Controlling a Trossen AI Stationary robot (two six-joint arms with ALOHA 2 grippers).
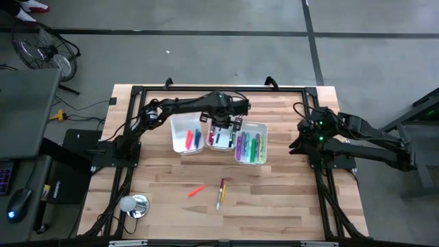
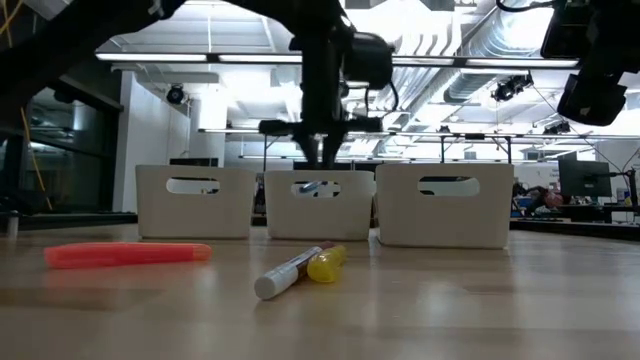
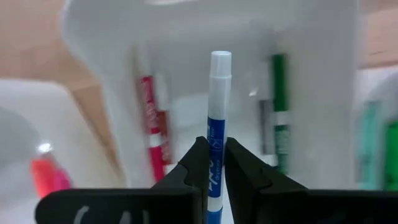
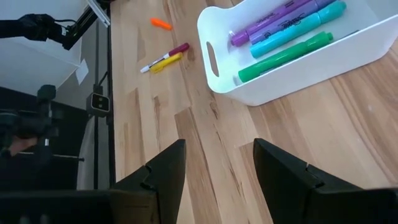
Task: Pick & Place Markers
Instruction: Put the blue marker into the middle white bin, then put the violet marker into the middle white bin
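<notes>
Marker, blue with white cap [image 3: 218, 118], sits clamped between the left gripper [image 3: 213, 163] fingers, which we see over the middle bin [image 1: 221, 136] of three white bins on the desk [image 1: 274, 192]. Loose on the desk in front we spot an orange marker [image 1: 197, 190], a red marker [image 1: 222, 187] and a yellow marker [image 1: 219, 200]. Right gripper [image 4: 214, 165] waits at the desk's right edge, fingers spread, holding nothing.
</notes>
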